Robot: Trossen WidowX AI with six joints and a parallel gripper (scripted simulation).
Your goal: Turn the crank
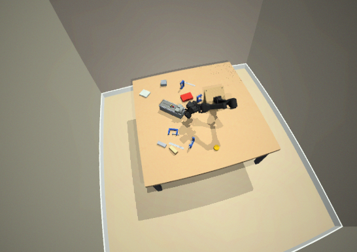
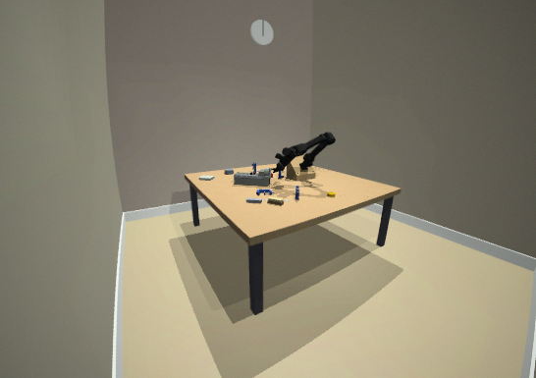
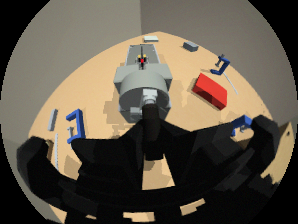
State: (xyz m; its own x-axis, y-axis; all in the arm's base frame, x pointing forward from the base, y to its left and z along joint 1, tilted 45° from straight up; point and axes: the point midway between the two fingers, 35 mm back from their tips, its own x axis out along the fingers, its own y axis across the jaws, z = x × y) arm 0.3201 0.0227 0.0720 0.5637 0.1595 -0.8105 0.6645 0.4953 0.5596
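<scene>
The grey machine point(image 1: 165, 105) point(image 2: 245, 179) point(image 3: 131, 52) stands on the table with its crank end facing the arm. Its round grey hub point(image 3: 143, 82) carries a light grey crank arm point(image 3: 149, 95) with a dark handle point(image 3: 151, 116). My gripper point(image 1: 186, 113) point(image 2: 275, 170) point(image 3: 149, 121) is shut on the crank handle. The slide's red pointer point(image 3: 142, 61) shows on top of the machine, between the two small brass marks in sideways position and seemingly a little nearer the crank. The view is too small to tell whether it is exactly level with them.
A red block point(image 1: 186, 97) point(image 3: 210, 91) and a blue clamp point(image 1: 197, 98) point(image 3: 242, 125) are beside the gripper on one side. Another blue clamp point(image 1: 174, 129) point(image 3: 77, 126) lies on the other side. A yellow disc point(image 1: 216, 147) point(image 2: 331, 193) lies farther off.
</scene>
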